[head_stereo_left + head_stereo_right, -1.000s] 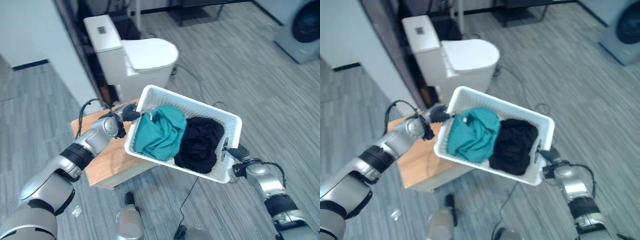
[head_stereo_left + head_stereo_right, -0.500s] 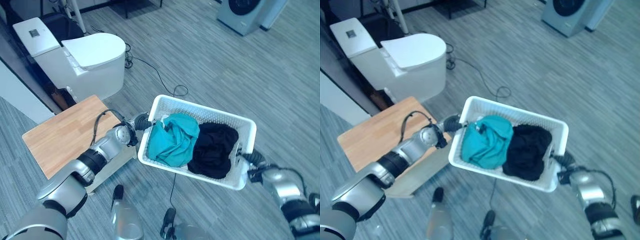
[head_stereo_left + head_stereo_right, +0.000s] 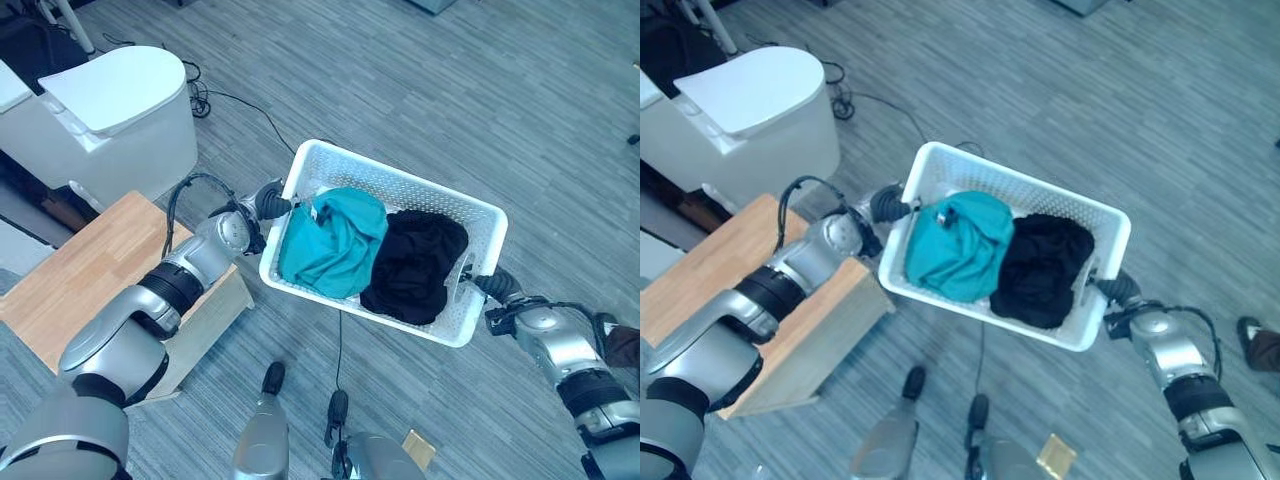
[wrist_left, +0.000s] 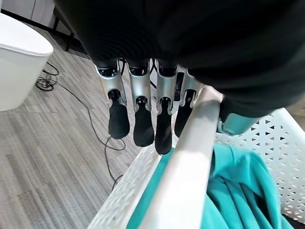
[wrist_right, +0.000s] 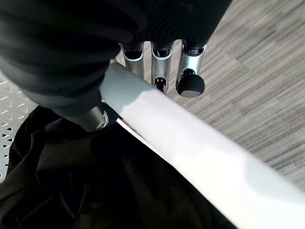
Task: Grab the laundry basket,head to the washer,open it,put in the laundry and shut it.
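A white laundry basket (image 3: 400, 183) hangs above the floor, carried between both hands. Inside it a teal cloth (image 3: 325, 245) lies at the left end and a black cloth (image 3: 412, 265) at the right end. My left hand (image 3: 268, 203) grips the left end; in the left wrist view its fingers (image 4: 143, 119) curl round the basket's rim (image 4: 190, 157), with teal cloth (image 4: 238, 191) beyond. My right hand (image 3: 490, 290) holds the right end. In the right wrist view its fingers (image 5: 162, 71) wrap under the rim (image 5: 190, 148), beside the black cloth (image 5: 71, 181).
A white toilet (image 3: 110, 110) stands at the upper left, and a low wooden table (image 3: 80, 280) sits below it at the left. A person's shoe (image 3: 1260, 345) shows at the right edge. Grey plank floor stretches ahead and to the right.
The camera has turned: the toilet and wooden table slid left and the washer left the top of the picture. The basket stays held in both hands.
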